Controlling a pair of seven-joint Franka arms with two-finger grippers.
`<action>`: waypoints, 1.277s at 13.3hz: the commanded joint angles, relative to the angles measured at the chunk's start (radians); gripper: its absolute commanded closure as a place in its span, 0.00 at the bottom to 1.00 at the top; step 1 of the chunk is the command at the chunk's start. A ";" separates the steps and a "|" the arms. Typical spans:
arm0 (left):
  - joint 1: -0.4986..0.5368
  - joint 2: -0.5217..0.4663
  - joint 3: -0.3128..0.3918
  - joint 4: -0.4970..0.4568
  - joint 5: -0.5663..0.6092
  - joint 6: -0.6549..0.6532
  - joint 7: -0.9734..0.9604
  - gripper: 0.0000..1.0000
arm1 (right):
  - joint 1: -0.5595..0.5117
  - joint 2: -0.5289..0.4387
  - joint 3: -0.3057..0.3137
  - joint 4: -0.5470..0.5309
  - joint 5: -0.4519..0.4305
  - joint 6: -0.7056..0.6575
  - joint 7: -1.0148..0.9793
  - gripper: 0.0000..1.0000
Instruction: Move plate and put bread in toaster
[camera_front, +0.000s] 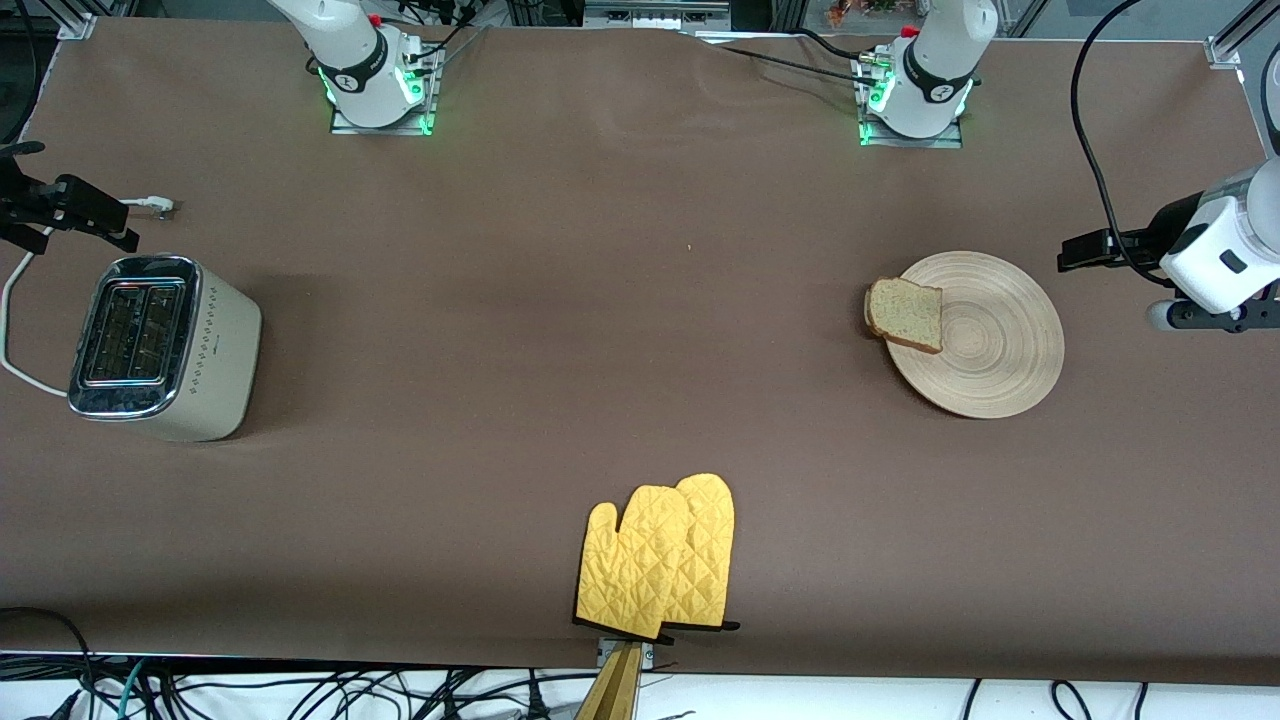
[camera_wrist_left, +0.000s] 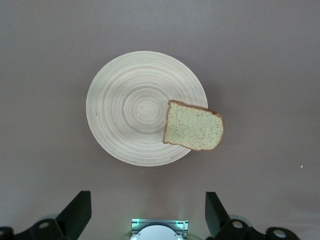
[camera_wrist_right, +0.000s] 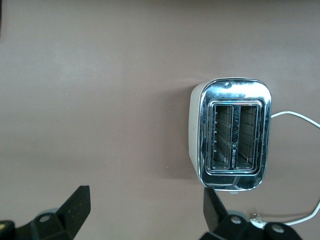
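The pale wood plate (camera_front: 990, 340) lies toward the left arm's end of the table. The bread (camera_front: 905, 313) lies flat on it and overhangs the rim on the side toward the right arm's end. The left wrist view shows the plate (camera_wrist_left: 132, 110) and the bread (camera_wrist_left: 195, 127) from above. My left gripper (camera_front: 1085, 255) hangs high beside the plate, open and empty (camera_wrist_left: 148, 215). The cream toaster (camera_front: 160, 345) stands at the right arm's end with both slots empty (camera_wrist_right: 235, 135). My right gripper (camera_front: 90, 215) hovers high beside the toaster, open and empty (camera_wrist_right: 145, 212).
A pair of yellow oven mitts (camera_front: 660, 560) lies at the table edge nearest the front camera, midway along it. The toaster's white cord (camera_front: 15, 320) loops off its end. The brown table (camera_front: 600, 330) is bare between toaster and plate.
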 joint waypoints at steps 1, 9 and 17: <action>0.041 0.073 0.127 0.022 -0.025 0.053 0.161 0.00 | -0.003 -0.033 -0.003 -0.028 -0.004 0.002 -0.012 0.00; 0.251 0.497 0.328 0.018 -0.400 0.157 0.898 0.00 | -0.005 -0.033 -0.004 -0.028 -0.004 0.002 -0.012 0.00; 0.293 0.688 0.341 0.011 -0.580 0.085 1.087 0.00 | -0.003 -0.035 -0.004 -0.029 -0.003 0.000 -0.012 0.00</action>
